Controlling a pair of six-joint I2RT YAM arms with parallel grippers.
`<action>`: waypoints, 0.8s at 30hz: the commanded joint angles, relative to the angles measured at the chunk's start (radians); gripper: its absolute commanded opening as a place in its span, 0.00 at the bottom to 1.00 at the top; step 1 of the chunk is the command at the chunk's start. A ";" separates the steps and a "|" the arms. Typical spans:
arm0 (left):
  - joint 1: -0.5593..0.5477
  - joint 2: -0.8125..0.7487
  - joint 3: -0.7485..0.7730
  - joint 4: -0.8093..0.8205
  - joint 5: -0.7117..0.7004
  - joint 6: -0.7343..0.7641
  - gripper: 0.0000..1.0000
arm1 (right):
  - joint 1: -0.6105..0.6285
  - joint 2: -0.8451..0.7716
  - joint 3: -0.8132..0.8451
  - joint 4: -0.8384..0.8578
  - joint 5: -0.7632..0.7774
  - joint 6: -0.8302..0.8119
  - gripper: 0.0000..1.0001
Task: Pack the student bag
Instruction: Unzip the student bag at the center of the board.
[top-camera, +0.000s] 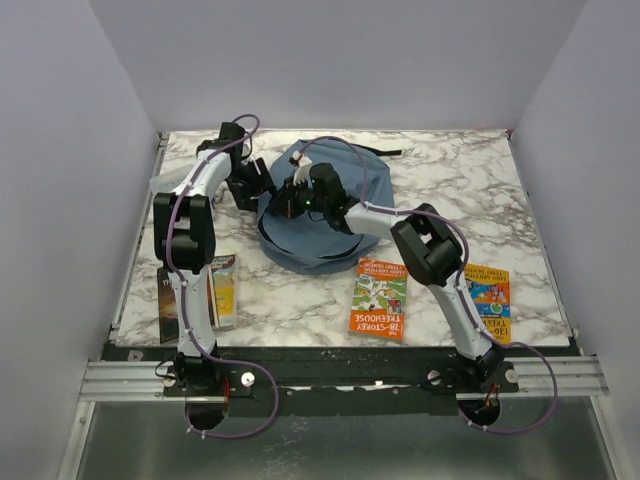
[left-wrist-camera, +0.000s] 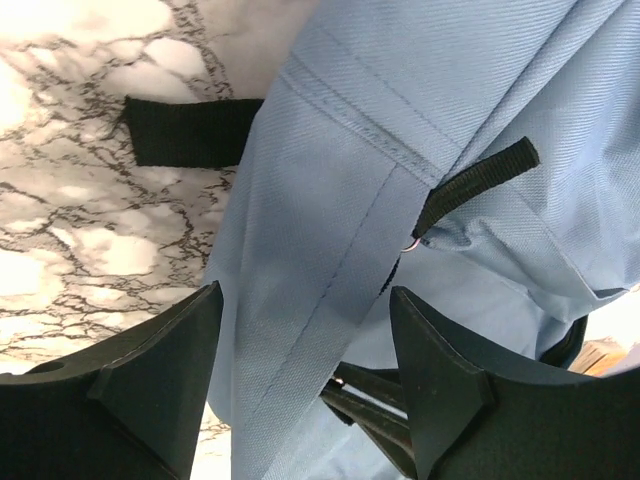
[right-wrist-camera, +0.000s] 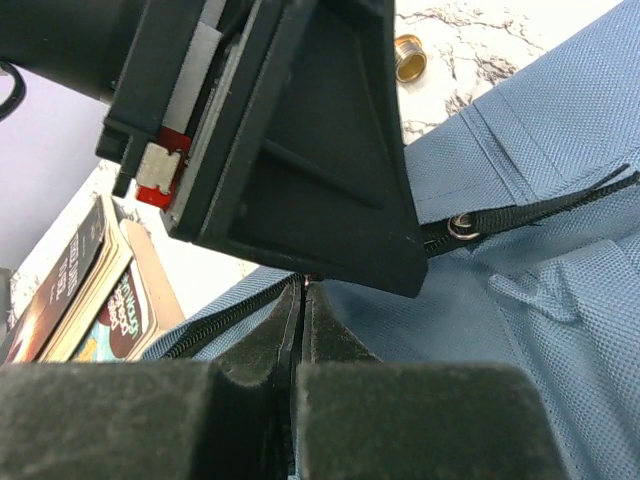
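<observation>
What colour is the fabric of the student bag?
Dusty blue; the student bag shows best in the left wrist view.

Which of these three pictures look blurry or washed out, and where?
Top external: sharp and evenly lit, only soft shadows on the table. Left wrist: the student bag shows crisp weave, but the table at the left glares almost white. Right wrist: the right hand at the bottom edge is out of focus, the bag fabric beyond it sharp.

1. Left arm (top-camera: 185, 262): white links, chunky black joints; a purple cable (top-camera: 168, 240) runs along it.
2. Right arm (top-camera: 440, 285): the same white and black; its own purple cable; a green light (top-camera: 311, 205) at the wrist.
3. Left gripper (left-wrist-camera: 305, 290): fingers (left-wrist-camera: 160, 385) matte black, wedge-shaped.
</observation>
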 joint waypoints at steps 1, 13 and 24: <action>-0.011 0.024 0.093 -0.070 -0.014 0.053 0.68 | 0.000 -0.042 0.044 -0.017 -0.046 -0.031 0.01; -0.017 0.101 0.198 -0.106 0.137 0.016 0.45 | 0.005 -0.075 0.041 -0.058 -0.055 -0.049 0.01; -0.009 0.132 0.199 -0.066 0.256 -0.017 0.10 | 0.020 -0.134 0.027 -0.138 -0.099 -0.123 0.01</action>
